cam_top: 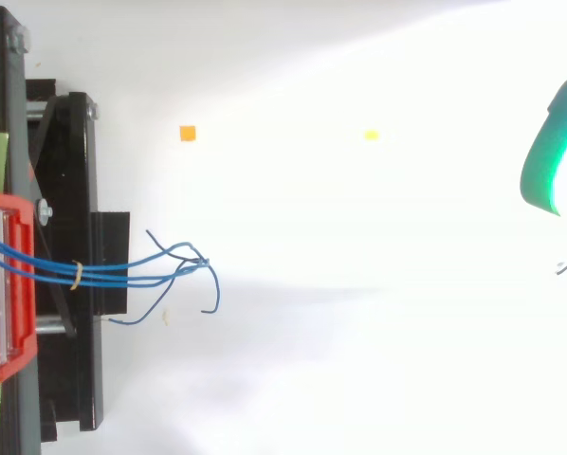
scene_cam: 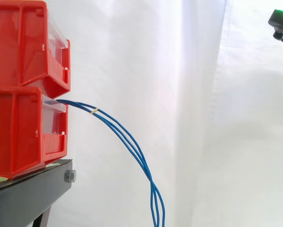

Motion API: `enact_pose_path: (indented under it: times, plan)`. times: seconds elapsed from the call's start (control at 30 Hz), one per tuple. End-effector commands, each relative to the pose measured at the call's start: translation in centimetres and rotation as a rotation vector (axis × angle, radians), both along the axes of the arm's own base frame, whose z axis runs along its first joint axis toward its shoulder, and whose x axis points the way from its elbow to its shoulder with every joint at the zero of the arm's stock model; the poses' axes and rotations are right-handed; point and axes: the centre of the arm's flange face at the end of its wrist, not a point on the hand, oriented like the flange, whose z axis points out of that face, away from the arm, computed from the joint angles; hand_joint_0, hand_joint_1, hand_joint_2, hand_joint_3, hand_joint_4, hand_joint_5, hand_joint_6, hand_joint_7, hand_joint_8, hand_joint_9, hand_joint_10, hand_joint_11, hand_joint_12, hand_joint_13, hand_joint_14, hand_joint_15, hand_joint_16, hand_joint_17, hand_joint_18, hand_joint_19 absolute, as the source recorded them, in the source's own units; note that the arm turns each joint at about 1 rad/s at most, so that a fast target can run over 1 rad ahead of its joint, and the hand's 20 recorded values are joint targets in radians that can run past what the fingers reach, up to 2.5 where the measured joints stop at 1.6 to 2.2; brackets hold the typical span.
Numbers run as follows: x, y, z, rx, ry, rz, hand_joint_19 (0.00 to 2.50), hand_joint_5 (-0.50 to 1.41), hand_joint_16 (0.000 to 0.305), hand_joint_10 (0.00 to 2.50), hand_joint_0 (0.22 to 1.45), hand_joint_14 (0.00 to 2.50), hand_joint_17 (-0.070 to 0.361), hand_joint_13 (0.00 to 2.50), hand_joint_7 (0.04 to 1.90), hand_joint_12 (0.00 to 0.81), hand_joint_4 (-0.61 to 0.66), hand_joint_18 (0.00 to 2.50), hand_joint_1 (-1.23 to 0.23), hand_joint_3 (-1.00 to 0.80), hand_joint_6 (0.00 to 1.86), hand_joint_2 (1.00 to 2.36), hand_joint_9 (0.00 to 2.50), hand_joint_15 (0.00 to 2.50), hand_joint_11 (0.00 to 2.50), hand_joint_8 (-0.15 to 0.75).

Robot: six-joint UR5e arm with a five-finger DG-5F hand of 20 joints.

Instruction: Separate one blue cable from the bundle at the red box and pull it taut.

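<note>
The hand (cam_top: 550, 159) sits at the far right edge, high in the side view (scene_cam: 280, 20), well apart from the cables; I cannot tell whether it is wide or closed.

The blue cables (scene_cam: 132, 146) leave the lower red bin (scene_cam: 23, 132) and arc down past the black stand (scene_cam: 28, 194), hanging free. They look thin, light and limp with some spring, and the smooth jacket probably slides under a loose pinch. One yellow band (scene_cam: 94, 111) ties them just outside the bin mouth. A strand probably cannot be parted there, so the better hold is past the band, where the ends fan apart in the top view (cam_top: 184, 265).

Counted: two red bins stacked, one band, three strands clear in the side view. The top view hints at four loose ends, though I cannot be sure.
</note>
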Motion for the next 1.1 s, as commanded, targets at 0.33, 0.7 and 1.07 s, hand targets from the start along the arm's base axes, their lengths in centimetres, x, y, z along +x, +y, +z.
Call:
enact_pose_path:
  times: [0.33, 0.7, 1.07]
  plan:
    - [0.0, 0.0, 0.0, 0.0, 0.001, -0.001, 0.51, -0.23, 0.041, 0.01, 0.48, 0.01, 0.092, 0.46, 0.74, 0.332, 0.11, 0.3, -0.74, -0.5, 0.5, 1.0, 0.54, 0.36, 0.47, 0.242]
    - [3.1, 1.1, -4.4, -0.083, 0.031, -0.018, 0.6, -0.24, 0.04, 0.01, 0.51, 0.01, 0.09, 0.45, 0.75, 0.314, 0.11, 0.37, -0.8, -0.5, 0.5, 1.0, 0.46, 0.36, 0.46, 0.236]
    - [8.9, 2.3, -9.1, -0.09, 0.055, -0.058, 0.56, -0.24, 0.04, 0.01, 0.51, 0.01, 0.09, 0.46, 0.75, 0.318, 0.13, 0.36, -0.76, -0.5, 0.5, 1.0, 0.48, 0.37, 0.46, 0.241]
